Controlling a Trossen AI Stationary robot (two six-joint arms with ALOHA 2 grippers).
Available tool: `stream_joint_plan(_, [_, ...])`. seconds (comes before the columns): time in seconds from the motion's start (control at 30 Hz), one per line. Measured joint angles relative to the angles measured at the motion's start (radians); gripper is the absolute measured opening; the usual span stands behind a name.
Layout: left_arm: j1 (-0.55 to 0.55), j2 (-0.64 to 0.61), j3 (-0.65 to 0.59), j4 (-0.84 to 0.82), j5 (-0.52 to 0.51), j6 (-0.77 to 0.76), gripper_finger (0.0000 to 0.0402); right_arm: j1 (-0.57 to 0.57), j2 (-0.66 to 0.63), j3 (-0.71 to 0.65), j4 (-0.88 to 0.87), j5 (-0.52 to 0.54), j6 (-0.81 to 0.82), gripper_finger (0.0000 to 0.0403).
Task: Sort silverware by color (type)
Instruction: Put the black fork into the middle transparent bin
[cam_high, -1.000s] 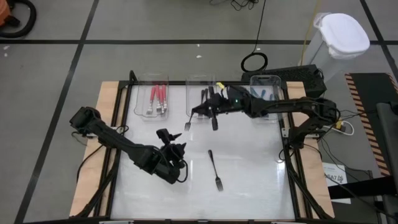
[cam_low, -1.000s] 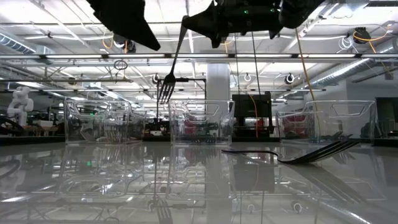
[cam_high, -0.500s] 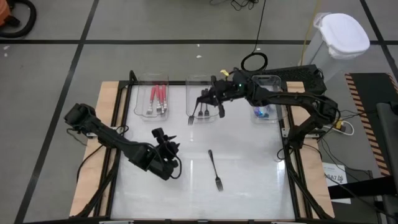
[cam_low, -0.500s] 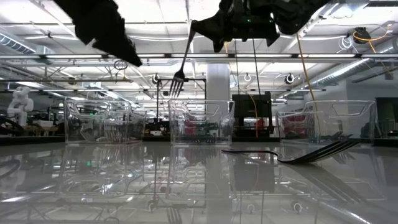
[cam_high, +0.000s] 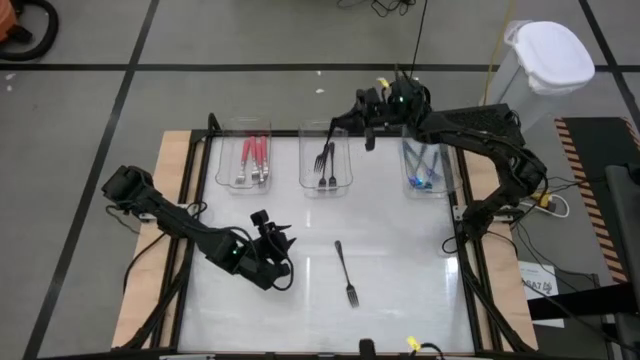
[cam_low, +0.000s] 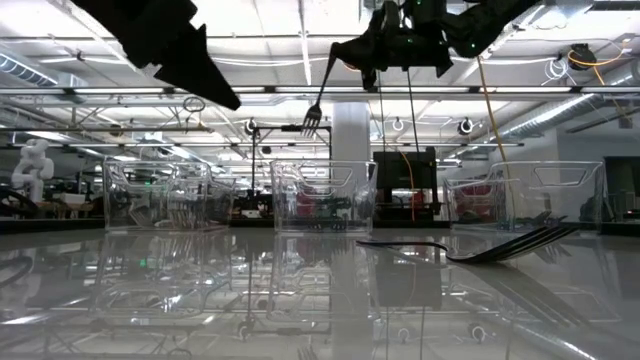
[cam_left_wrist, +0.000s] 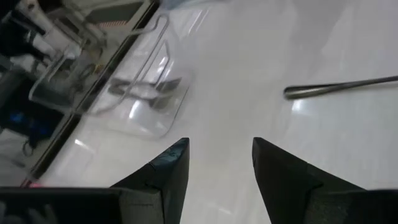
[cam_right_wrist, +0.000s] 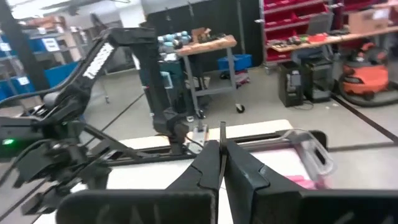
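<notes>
The right gripper (cam_high: 352, 122), clenching a black fork (cam_high: 323, 152), has moved over the middle tray (cam_high: 327, 187); red forks (cam_high: 253, 157) fill the left tray (cam_high: 222, 160).

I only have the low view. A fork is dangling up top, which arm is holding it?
Observer: The right pincer, shut on the black-handled fork.
Operator: What's underneath it?
Observer: From above, the middle tray, with two black forks lying in it.
Operator: And the left pincer?
Observer: The left pincer is open and empty, over the table, beside the loose fork.
</notes>
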Motion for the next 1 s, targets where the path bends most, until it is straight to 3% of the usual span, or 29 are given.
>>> stream_joint_plan(0.17, [0.005,0.0,0.0,0.082,0.001,0.092,0.0175,-0.029,0.059,0.13,-0.157,-0.02,-0.045,0.0004])
stream_joint_plan(0.37, [0.014,0.0,0.0,0.096,0.019,0.111,0.0175,-0.061,0.243,0.245,-0.203,-0.105,-0.02,0.0004])
stream_joint_plan(0.67, [0.013,0.0,0.0,0.096,0.02,0.111,0.0175,-0.081,0.404,0.274,-0.202,-0.098,-0.014,0.0004])
stream_joint_plan(0.83, [0.023,0.0,0.0,0.096,0.019,0.111,0.0175,-0.082,0.432,0.274,-0.209,-0.093,-0.018,0.0004])
stream_joint_plan(1.0, [0.026,0.0,0.0,0.096,0.019,0.11,0.0175,-0.08,0.433,0.275,-0.235,-0.02,-0.034,0.0012])
